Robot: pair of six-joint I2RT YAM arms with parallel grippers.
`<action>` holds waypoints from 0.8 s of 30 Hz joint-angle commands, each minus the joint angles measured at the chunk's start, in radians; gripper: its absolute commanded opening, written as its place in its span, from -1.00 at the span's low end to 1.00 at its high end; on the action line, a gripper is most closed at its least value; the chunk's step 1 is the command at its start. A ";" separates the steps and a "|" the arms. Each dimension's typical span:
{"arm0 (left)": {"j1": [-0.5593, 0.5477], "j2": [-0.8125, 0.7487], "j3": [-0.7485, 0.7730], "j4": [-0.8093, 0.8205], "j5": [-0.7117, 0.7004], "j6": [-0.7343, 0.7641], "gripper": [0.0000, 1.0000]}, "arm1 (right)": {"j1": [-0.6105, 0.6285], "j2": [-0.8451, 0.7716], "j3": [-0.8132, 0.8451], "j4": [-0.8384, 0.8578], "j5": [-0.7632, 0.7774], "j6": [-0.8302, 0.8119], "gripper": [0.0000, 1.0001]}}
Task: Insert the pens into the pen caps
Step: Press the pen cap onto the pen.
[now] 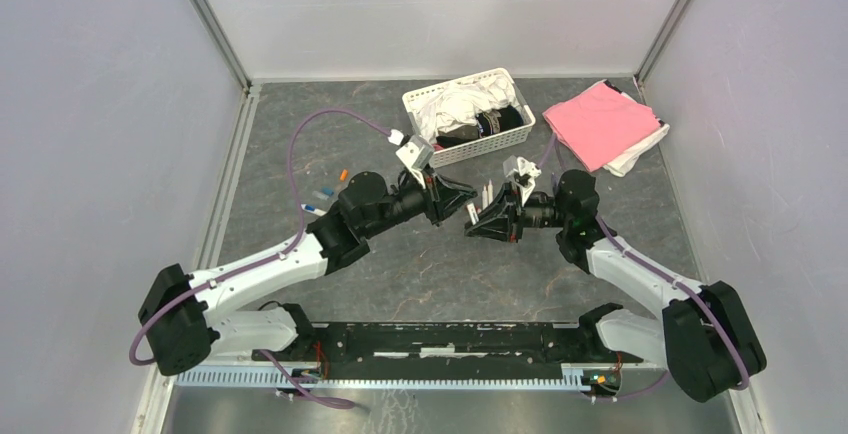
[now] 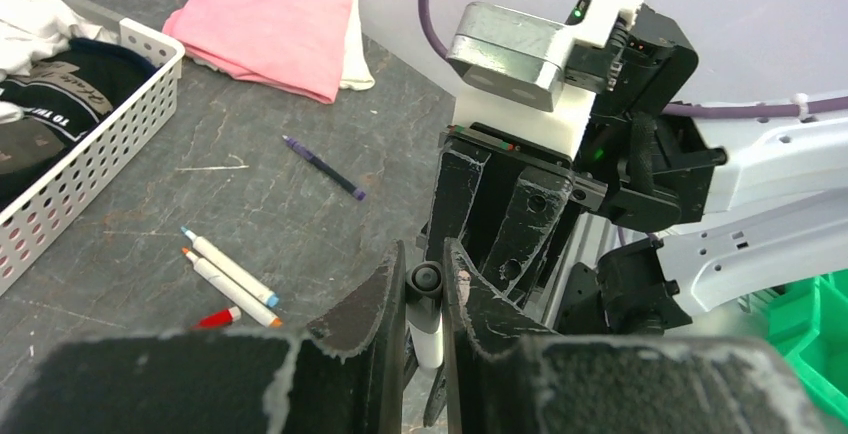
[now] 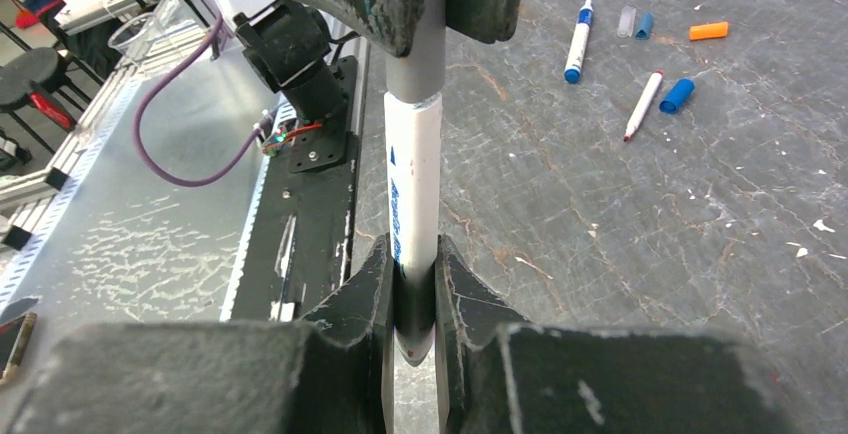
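Note:
My right gripper [image 3: 415,299] is shut on the dark end of a white pen [image 3: 415,174] with blue print. The barrel runs from it up to a grey pen cap [image 3: 415,64]. My left gripper [image 2: 426,289] is shut on that cap [image 2: 427,279], with the white barrel [image 2: 428,349] showing below. The two grippers meet tip to tip above mid-table, the left gripper [image 1: 460,197] and the right gripper [image 1: 480,222]. Loose on the table lie a blue-ended pen [image 3: 578,42], a thin red-tipped pen [image 3: 642,104], a blue cap [image 3: 677,94] and an orange cap [image 3: 708,30].
Two white pens [image 2: 230,274] with blue and orange ends, a red-ended pen [image 2: 215,317] and a thin purple pen [image 2: 322,166] lie beyond the arms. A white basket [image 1: 440,149] of clothes and a pink cloth [image 1: 600,122] sit at the back.

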 commanded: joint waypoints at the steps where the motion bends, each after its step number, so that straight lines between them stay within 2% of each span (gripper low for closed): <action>1: -0.013 0.010 -0.040 -0.037 0.083 0.049 -0.96 | -0.024 -0.012 -0.010 0.216 0.005 0.125 -1.00; 4: -0.015 0.014 -0.123 0.108 0.079 -0.039 -0.96 | -0.023 -0.016 -0.018 0.245 0.003 0.129 -1.00; 7: -0.019 0.052 -0.152 0.166 0.097 -0.116 -0.95 | -0.023 -0.018 -0.016 0.233 0.012 0.103 -1.00; 13: -0.078 0.102 -0.222 0.285 0.043 -0.259 -0.95 | -0.023 -0.024 0.006 0.115 0.054 -0.013 -1.00; 17: -0.102 0.082 -0.246 0.219 0.061 -0.246 -0.95 | -0.041 -0.025 0.005 0.154 0.043 0.014 -1.00; 20: -0.128 0.067 -0.252 0.143 0.043 -0.183 -0.95 | -0.052 -0.021 -0.012 0.258 0.021 0.100 -1.00; 24: -0.173 0.090 -0.253 0.132 0.028 -0.125 -0.95 | -0.058 -0.015 -0.021 0.343 0.007 0.158 -1.00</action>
